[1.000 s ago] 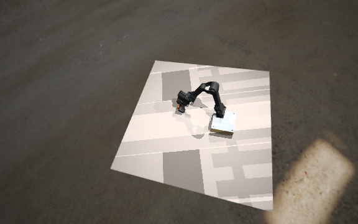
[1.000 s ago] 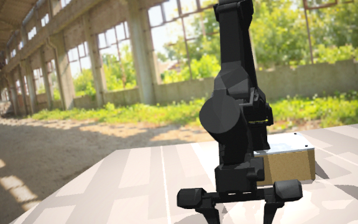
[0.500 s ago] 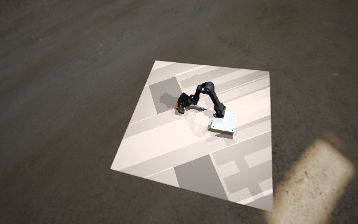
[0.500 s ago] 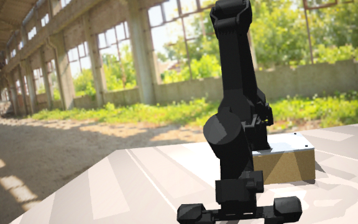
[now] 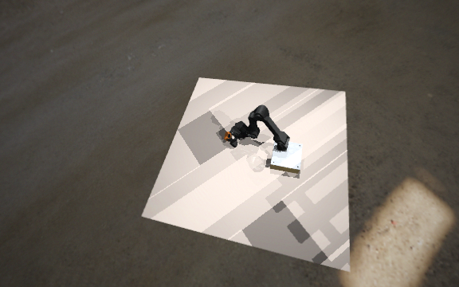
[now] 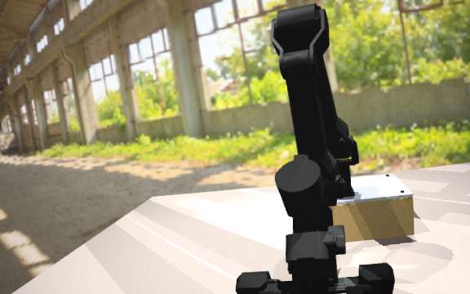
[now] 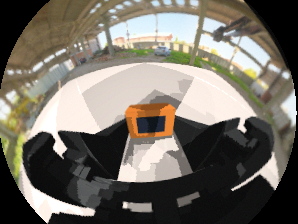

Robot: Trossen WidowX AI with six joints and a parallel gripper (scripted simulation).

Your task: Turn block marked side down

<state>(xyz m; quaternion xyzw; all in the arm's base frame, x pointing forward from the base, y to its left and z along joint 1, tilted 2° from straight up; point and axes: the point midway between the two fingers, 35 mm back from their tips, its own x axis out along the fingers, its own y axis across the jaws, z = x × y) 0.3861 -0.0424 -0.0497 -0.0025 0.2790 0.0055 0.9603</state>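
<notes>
Wrist view: gripper (image 7: 152,137) clamped on the block (image 7: 150,120), black fingers reaching in from 8 and 4 o'clock w/ the block held at their tips, at frame centre. Block is orange w/ a dark blue-black panel on the face toward the cam; top face plain orange.

Top view: gripper (image 5: 230,138) and block (image 5: 227,136) sit at approx 9 o'clock from the arm base (image 5: 287,158), over the worktop (image 5: 198,199). Can't tell if block touches the worktop or hangs just above. Block is well inside all worktop edges; nearest edge is the 9 o'clock side, w/ open surface out to 6 and 12 o'clock. Base plinth is the only other thing on it.

Exterior view: arm (image 6: 312,122) blocks the block; gripper cut off by bottom edge.
</notes>
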